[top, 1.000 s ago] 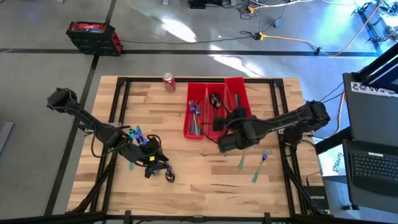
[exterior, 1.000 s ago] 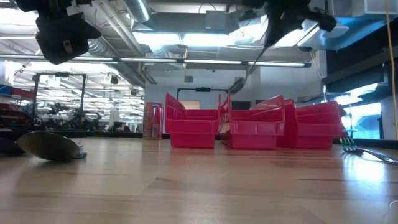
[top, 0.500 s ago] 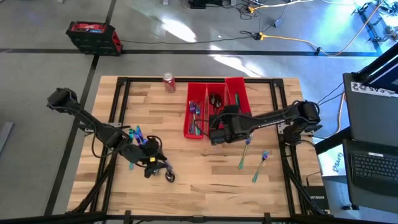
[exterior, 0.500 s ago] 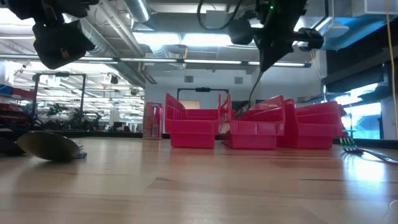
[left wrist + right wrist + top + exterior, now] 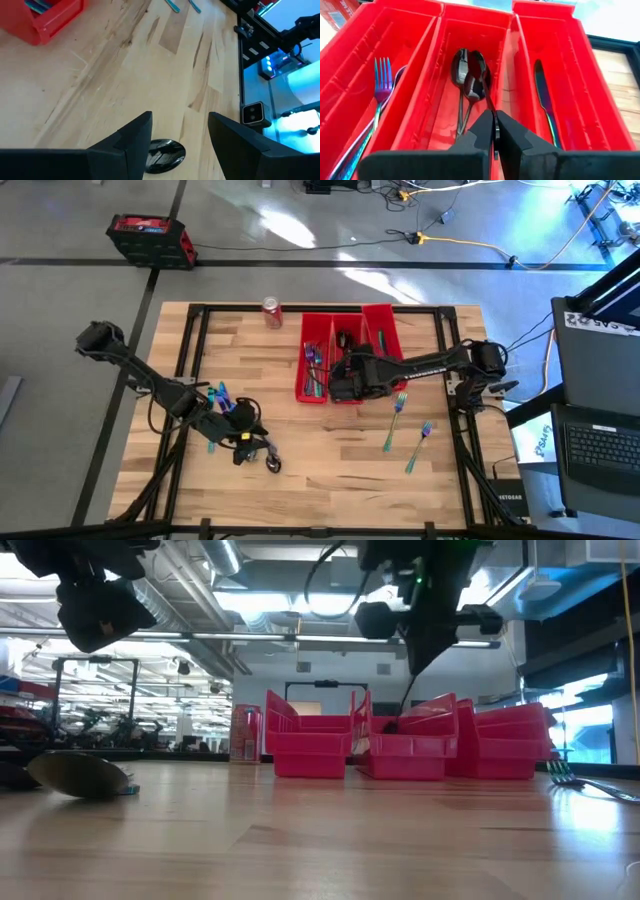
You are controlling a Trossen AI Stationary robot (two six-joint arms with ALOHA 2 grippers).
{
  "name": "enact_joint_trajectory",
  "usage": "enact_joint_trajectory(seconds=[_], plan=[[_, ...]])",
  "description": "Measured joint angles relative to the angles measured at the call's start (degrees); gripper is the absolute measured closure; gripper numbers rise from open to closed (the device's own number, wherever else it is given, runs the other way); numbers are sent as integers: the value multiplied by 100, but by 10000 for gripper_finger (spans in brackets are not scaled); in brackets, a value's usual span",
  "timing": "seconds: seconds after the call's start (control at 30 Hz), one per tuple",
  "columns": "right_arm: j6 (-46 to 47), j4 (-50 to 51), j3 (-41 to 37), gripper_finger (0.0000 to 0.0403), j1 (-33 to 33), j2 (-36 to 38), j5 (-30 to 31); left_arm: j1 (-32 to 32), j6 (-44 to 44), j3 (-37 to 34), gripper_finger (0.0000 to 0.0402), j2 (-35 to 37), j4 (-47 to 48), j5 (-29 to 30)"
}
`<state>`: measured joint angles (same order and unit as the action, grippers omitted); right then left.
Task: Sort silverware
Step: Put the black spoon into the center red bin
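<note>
Three red bins (image 5: 347, 352) stand side by side at the far middle of the table. My right gripper (image 5: 343, 376) hovers over the near end of the middle bin (image 5: 470, 60), shut on a dark spoon (image 5: 476, 89). Other spoons (image 5: 459, 65) lie in that bin. Forks (image 5: 381, 80) lie in the left bin and a knife (image 5: 542, 97) in the right one. My left gripper (image 5: 180, 125) stands open above the table's near left, over a loose spoon (image 5: 165, 154). Several teal pieces (image 5: 220, 394) lie beside the left arm. My right gripper pinches the spoon's slim handle (image 5: 491, 109) near its free end between its two fingers. The fingers slant down toward the far edge and lie along the handle. The spoon hangs tilted below them, its bowl (image 5: 393, 723) down inside the middle bin; whether it touches the spoons there, I cannot tell.
Two forks (image 5: 397, 402) (image 5: 390, 438) (image 5: 418, 446) lie on the bare wood to the right of the bins. A red soda can (image 5: 271, 311) stands at the far edge, left of the bins. The table's near middle is open wood.
My right gripper has moved toward the table's left and far edges and sunk, rolling its wrist, still shut on the spoon. The spoon's bowl has come down from above the bins into the middle bin.
</note>
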<state>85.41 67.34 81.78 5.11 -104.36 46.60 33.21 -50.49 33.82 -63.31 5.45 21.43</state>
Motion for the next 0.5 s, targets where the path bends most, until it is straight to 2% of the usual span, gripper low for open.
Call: enact_joint_trajectory(seconds=[0.5], plan=[[-798, -226, 2, 402, -224, -331, -374, 0, -77, 0, 219, 0, -2, 35]])
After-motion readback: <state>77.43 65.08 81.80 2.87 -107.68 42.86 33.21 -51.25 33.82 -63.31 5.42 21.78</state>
